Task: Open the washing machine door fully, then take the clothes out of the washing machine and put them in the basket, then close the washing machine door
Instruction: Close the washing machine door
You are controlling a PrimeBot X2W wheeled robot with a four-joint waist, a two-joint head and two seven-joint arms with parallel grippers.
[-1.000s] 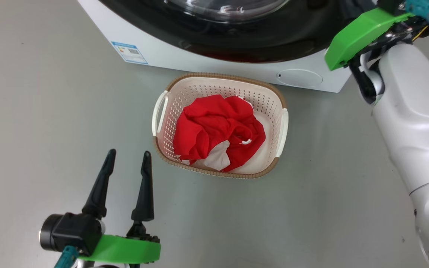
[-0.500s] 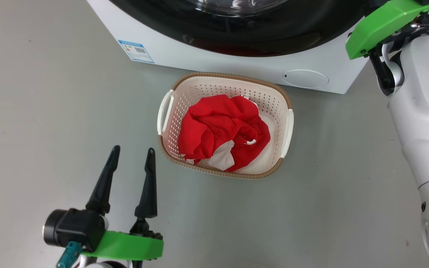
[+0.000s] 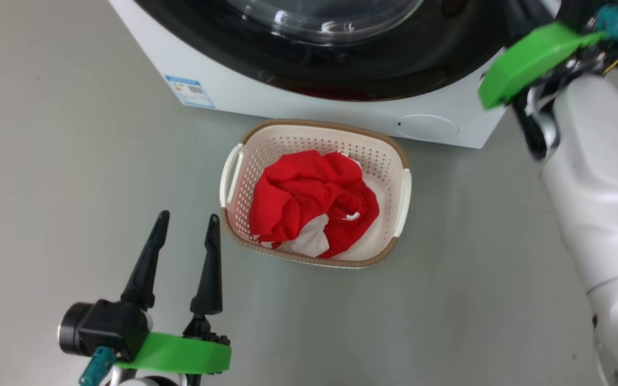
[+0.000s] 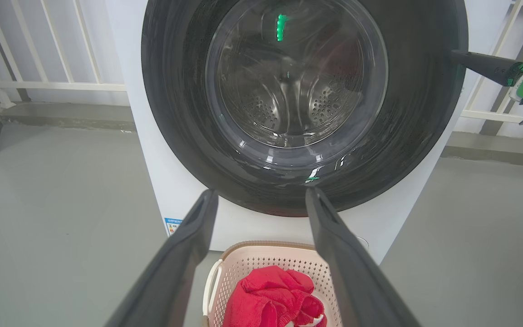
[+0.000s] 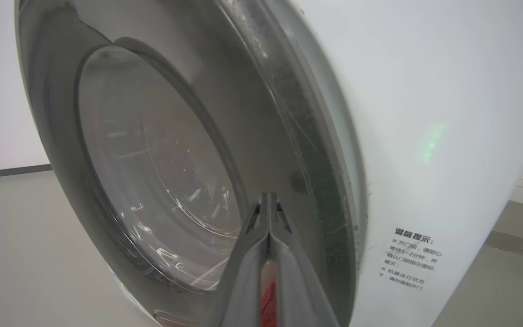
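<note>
The clothes point(image 3: 298, 198) are lying bunched inside the basket point(image 3: 317, 127), which is sitting on the floor point(image 3: 73, 161) just in front of the washing machine point(image 3: 244, 91). The left gripper point(image 3: 188, 215) is hovering near and left of the basket, its fingers spread and grasping nothing. The right gripper point(image 5: 268, 196), clenched tight and empty, is pointing at the right rim of the washing machine door point(image 5: 266, 113); I cannot tell whether it is touching.

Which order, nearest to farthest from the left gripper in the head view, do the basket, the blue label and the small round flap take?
From the left gripper:
1. basket, on the floor just to its right.
2. blue label, ahead, low on the washing machine front's left.
3. round flap, far right, low on that front.
</note>
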